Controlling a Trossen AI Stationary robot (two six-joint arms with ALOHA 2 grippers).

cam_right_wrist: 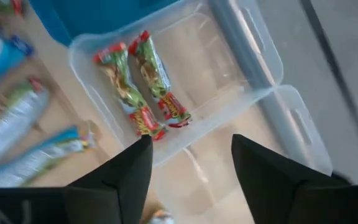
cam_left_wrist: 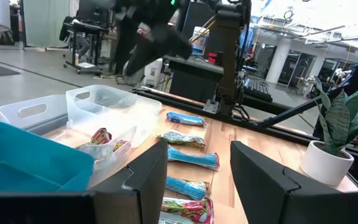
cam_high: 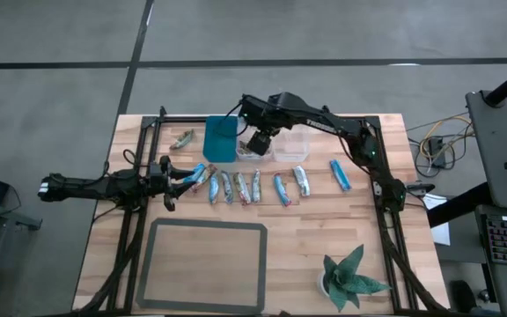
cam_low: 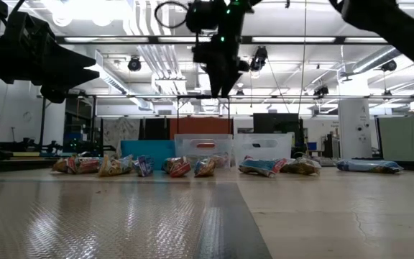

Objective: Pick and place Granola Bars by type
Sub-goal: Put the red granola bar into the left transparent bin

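Above the clear bin (cam_right_wrist: 185, 74), the right gripper (cam_right_wrist: 188, 158) hangs, jaws open; left gripper (cam_left_wrist: 194, 171) raised, jaws apart, empty.

right claw (cam_high: 255, 146) over the clear bin (cam_high: 247, 155), possibly open

Table top (cam_high: 368, 255) is light wood, smooth planks. Granola bars (cam_high: 255, 186) in glossy foil-like wrappers. Teal bin (cam_high: 221, 139) opaque plastic; clear bins (cam_right_wrist: 229, 68) translucent plastic. Mat (cam_high: 206, 263) has a dark matt frame, ribbed surface.

Black jointed arms, blocky dark fingers (cam_right_wrist: 129, 180)
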